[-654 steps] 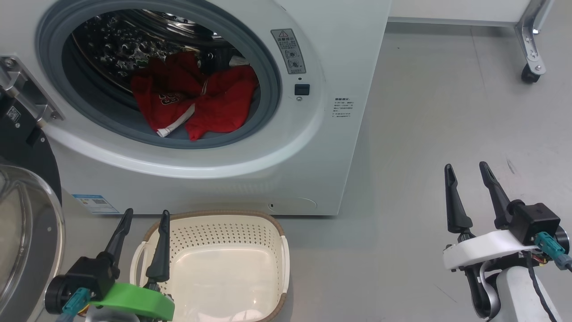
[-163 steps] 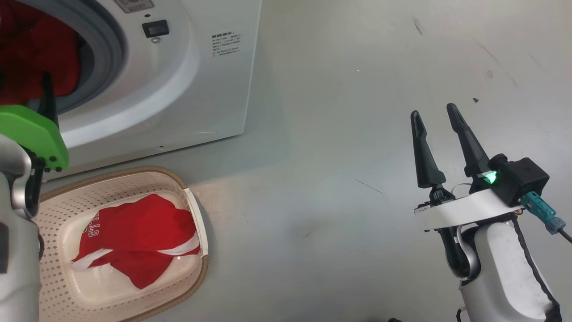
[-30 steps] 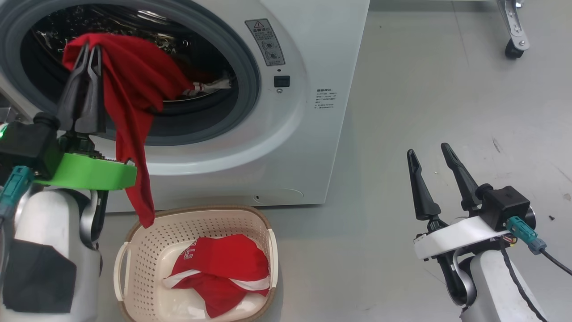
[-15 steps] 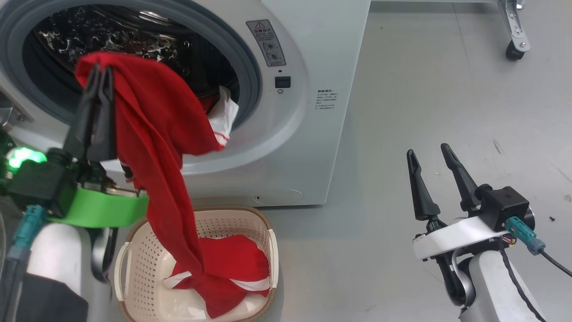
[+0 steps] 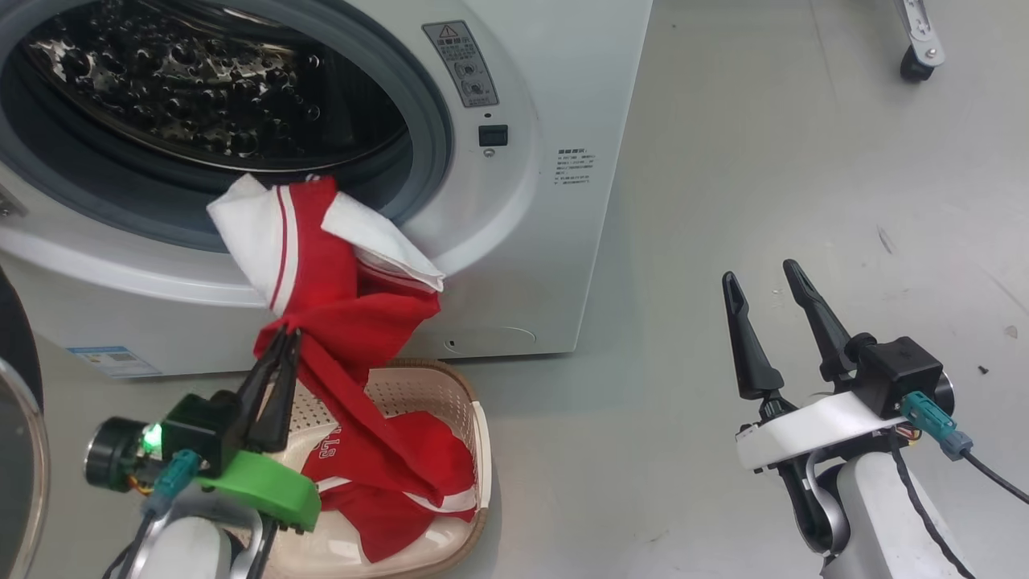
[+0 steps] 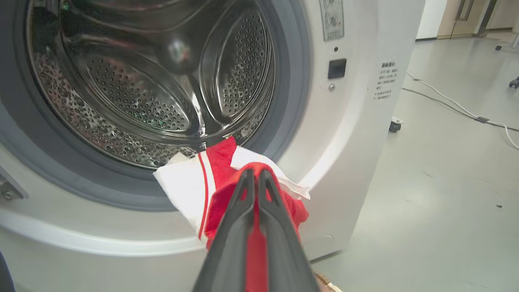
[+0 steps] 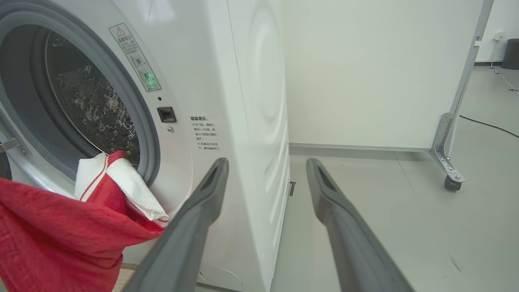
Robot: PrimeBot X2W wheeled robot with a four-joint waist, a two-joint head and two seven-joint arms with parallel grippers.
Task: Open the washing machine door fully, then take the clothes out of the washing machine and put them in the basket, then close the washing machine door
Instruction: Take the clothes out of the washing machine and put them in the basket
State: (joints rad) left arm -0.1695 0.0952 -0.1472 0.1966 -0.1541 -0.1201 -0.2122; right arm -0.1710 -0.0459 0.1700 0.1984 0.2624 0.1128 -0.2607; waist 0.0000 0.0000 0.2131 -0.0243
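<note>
The washing machine [image 5: 514, 241] stands with its mouth uncovered and its steel drum [image 6: 142, 89] bare inside. A red and white jersey of the clothes [image 5: 321, 265] trails from the mouth's lower lip down into the basket [image 5: 474, 418]. My left gripper [image 5: 283, 336] is shut on its red fabric just above the basket's rim, as seen in the left wrist view [image 6: 253, 173]. Another red jersey [image 5: 402, 474] lies in the basket. A sliver of the washing machine door [image 5: 16, 450] shows at the far left. My right gripper [image 5: 759, 272] hangs open over bare floor, right of the machine [image 7: 267, 162].
A metal frame on a caster [image 5: 912, 60] stands at the back right, beside a white wall panel [image 7: 365, 73]. A white cable [image 6: 446, 101] runs across the grey floor to the right of the machine.
My left gripper has come down from in front of the drum to just above the basket, dragging the jersey out over the mouth's lip. The right arm has kept still.
</note>
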